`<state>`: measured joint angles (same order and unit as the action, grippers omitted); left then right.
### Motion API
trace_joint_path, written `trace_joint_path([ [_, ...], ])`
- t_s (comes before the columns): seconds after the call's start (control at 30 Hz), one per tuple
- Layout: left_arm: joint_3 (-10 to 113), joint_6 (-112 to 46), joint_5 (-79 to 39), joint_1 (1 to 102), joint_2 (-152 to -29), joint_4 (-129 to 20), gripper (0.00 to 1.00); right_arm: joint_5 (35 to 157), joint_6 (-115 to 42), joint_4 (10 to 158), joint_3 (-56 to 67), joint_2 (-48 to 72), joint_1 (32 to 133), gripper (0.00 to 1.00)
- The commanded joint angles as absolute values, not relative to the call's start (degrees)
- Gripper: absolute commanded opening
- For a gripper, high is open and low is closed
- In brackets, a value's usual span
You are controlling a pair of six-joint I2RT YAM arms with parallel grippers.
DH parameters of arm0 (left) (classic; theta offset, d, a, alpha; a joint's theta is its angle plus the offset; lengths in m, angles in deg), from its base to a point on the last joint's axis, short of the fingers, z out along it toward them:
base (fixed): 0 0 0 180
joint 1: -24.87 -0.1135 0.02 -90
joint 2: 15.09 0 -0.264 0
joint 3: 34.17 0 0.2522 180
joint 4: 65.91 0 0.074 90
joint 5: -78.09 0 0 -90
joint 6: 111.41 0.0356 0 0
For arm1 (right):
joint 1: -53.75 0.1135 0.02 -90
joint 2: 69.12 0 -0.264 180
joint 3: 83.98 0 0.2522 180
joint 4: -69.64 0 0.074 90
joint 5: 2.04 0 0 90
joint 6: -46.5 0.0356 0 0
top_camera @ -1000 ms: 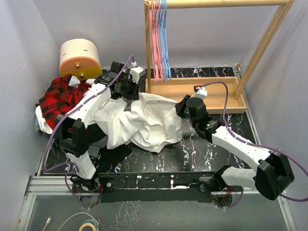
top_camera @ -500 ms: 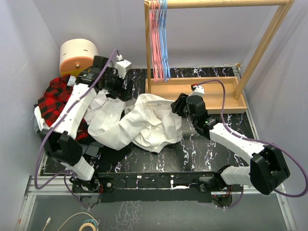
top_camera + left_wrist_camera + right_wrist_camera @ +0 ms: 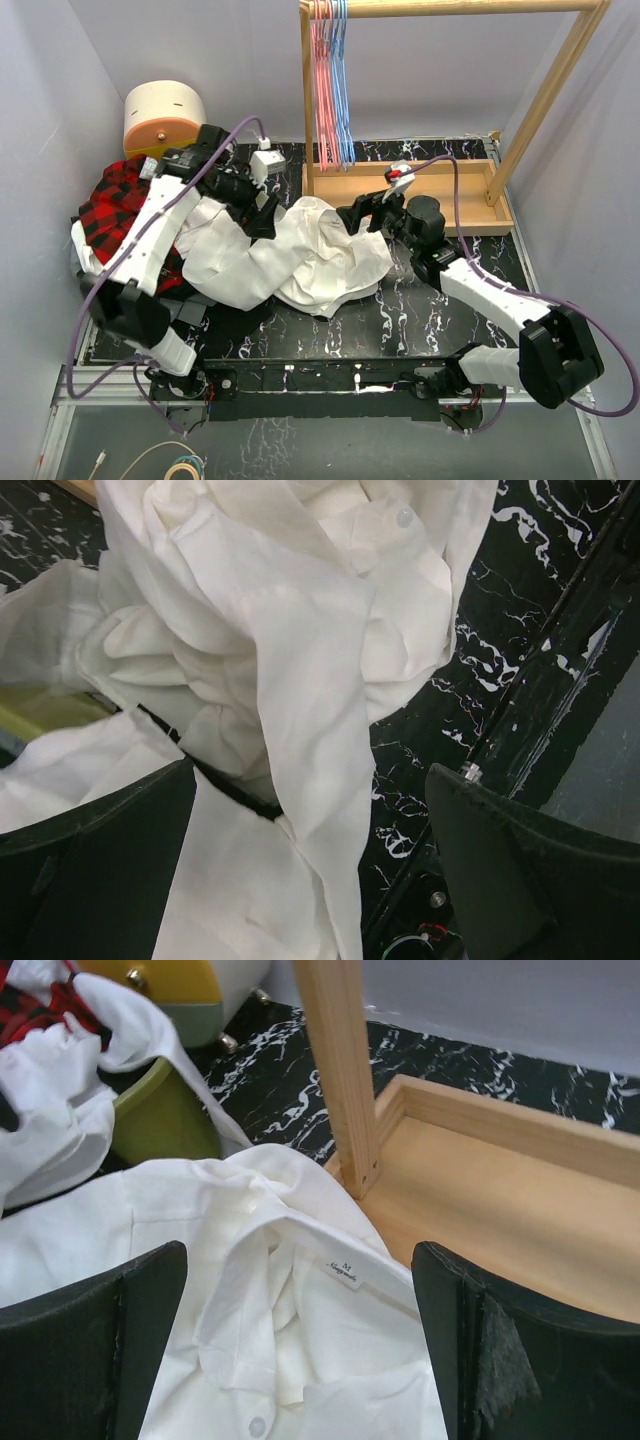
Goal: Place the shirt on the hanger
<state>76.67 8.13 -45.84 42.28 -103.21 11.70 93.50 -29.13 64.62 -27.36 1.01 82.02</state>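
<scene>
- Black marbled table (image 3: 430,300): carries everything, both arms bolted at its near edge.
- Wooden rack (image 3: 306,100): stands at the far right of the table, with a top rail on posts and a shallow tray base.
- Shirt (image 3: 300,255): white, crumpled in a heap at table centre, just left of the rack's tray. Collar end lies toward the rack and a sleeve trails left toward the plaid garment. Not on any hanger.
- Plaid garment (image 3: 115,205): red and black, bunched at the far left edge, touching the shirt's sleeve end.
- Drum (image 3: 165,120): cream over orange, far left corner, behind the plaid.
- Left gripper (image 3: 265,215): over the shirt's left part. In the wrist view its fingers (image 3: 100,880) are spread wide, folds of cloth lie below and between them, and nothing is pinched.
- Right gripper (image 3: 355,215): at the collar end beside the rack post. Fingers (image 3: 90,1360) are spread wide above the collar, holding nothing.
- Hanger (image 3: 343,100): light blue, hangs on the rail's left end, next to the pink-red hangers (image 3: 322,90).
- Collar label (image 3: 343,1273) and a button (image 3: 258,1426): face up.
</scene>
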Motion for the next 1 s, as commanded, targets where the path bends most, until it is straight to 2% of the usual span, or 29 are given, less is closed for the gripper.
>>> trace_joint_path([
  [0.0,78.5,7.8,-47.0,44.4,-110.0,10.2,0.97,105.9,-45.8,51.1,-29.3,4.0,81.9,1.0],
  [0.13,77.0,8.2,-47.9,44.7,-114.4,7.3,0.97,116.3,-53.8,52.9,-27.1,8.0,79.5,1.0],
  [0.23,77.2,8.9,-50.7,44.7,-116.7,8.0,0.89,122.1,-54.4,54.6,-24.3,11.7,76.4,0.98],
  [0.3,77.4,9.1,-51.6,44.8,-117.1,8.4,0.74,124.9,-55.5,55.7,-22.7,13.9,75.4,0.97],
  [0.33,77.3,9.1,-51.7,44.8,-117.0,8.3,0.61,125.9,-56.5,57.0,-21.6,15.0,75.3,0.97],
  [0.4,77.4,9.1,-51.5,44.8,-116.4,8.5,0.28,127.2,-58.4,59.8,-19.1,17.1,75.3,0.96],
  [0.47,78.4,9.0,-50.8,44.9,-115.3,9.3,0.07,127.3,-59.6,61.9,-16.6,19.8,75.2,0.96],
  [0.5,79.5,9.0,-50.5,44.8,-114.5,10.0,0.0,127.0,-59.9,62.0,-15.7,20.7,75.2,0.96],
  [0.8,81.4,9.0,-39.2,44.8,-103.3,11.0,0.0,130.9,-60.2,64.3,-9.4,27.9,75.4,0.91],
  [0.97,81.6,8.9,-30.2,44.8,-100.2,10.0,0.0,131.1,-56.6,59.4,-10.1,28.3,75.3,0.9],
])
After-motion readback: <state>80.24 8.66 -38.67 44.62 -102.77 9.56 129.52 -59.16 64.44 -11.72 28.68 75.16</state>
